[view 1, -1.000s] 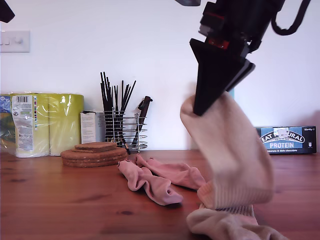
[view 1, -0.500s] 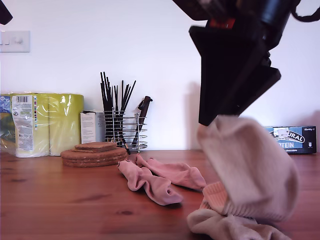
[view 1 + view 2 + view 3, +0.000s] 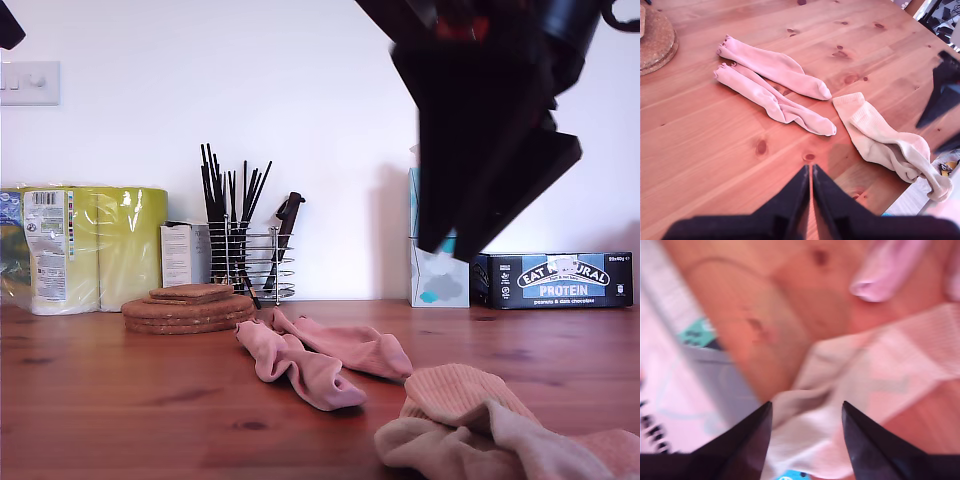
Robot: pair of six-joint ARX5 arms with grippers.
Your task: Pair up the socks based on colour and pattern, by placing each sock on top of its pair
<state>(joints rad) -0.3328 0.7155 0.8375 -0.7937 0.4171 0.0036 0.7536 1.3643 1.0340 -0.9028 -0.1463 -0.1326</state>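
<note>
The two beige socks (image 3: 885,142) lie heaped one on the other on the wooden table (image 3: 705,145), close to the table edge nearest the exterior camera, at the exterior view's right; the ribbed cuff of the top one (image 3: 455,392) rests over the paler one beneath it (image 3: 440,450). Just beside them, further in on the table, the two pink socks lie side by side and touching along part of their length: one pink sock (image 3: 772,67) has its frilly cuff toward the cork mats, and the other pink sock (image 3: 772,102) lies next to it, its toe nearest the beige heap.

My second gripper (image 3: 806,422) hangs above the beige socks with its jaws apart and nothing between them; in the exterior view it is the large dark shape (image 3: 490,180) at the upper right. My first gripper (image 3: 811,175) is high over the table, jaws pressed together and empty.

The stack of round cork mats (image 3: 188,308) sits toward the back edge, in front of a wire rack of dark utensils (image 3: 245,250). Yellow paper rolls (image 3: 95,245) stand at the exterior view's left, and a tissue box (image 3: 438,275) and a protein bar box (image 3: 560,280) at its right.
</note>
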